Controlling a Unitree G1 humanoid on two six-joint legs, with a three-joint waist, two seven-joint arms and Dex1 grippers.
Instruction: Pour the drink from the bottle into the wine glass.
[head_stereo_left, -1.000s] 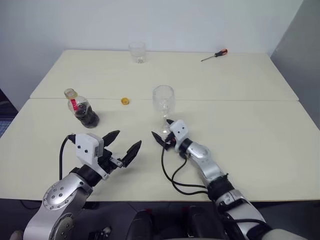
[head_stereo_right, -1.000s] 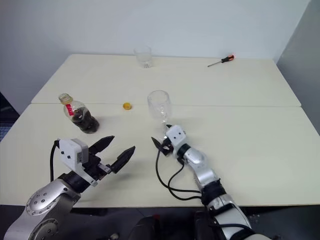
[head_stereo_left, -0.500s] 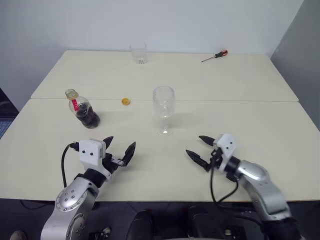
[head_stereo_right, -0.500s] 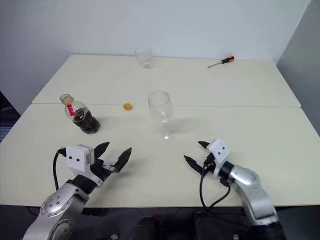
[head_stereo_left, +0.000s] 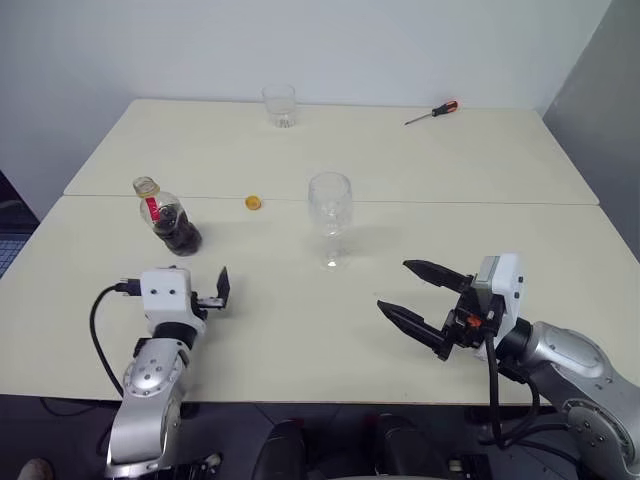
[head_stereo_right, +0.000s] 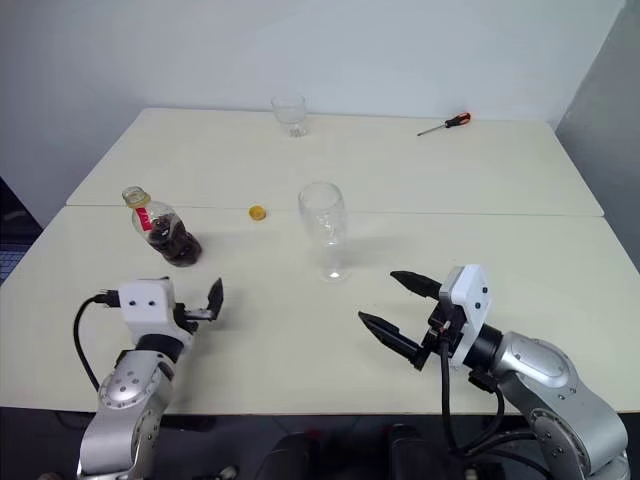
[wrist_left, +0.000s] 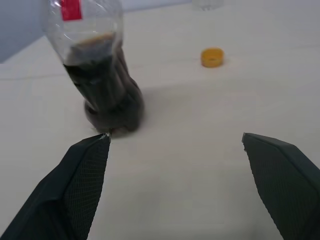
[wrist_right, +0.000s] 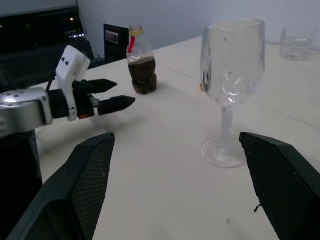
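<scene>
Left wrist view showed the left gripper (wrist_left: 175, 175) spread wide, aimed at the uncapped bottle (wrist_left: 97, 75) just ahead, apparently lining up a grasp. The right gripper (head_stereo_left: 425, 300), also spread and empty, waited beside the wine glass (head_stereo_left: 329, 215), leaving it free for pouring.

L tool (wrist_left: 175, 150) spread wide, empty, bottle (wrist_left: 97, 70) w/ dark drink (wrist_left: 107, 90) upright ahead, yellow cap (wrist_left: 212, 57) loose on table (wrist_left: 190, 125)

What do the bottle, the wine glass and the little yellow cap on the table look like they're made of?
The bottle: clear, glossy, likely thin plastic, judging by its moulded lobed base; dark drink shows through. The wine glass: transparent and shiny with a thin stem, probably glass, though clear plastic can't be ruled out. The yellow cap: opaque, probably plastic; too small to tell more.
</scene>
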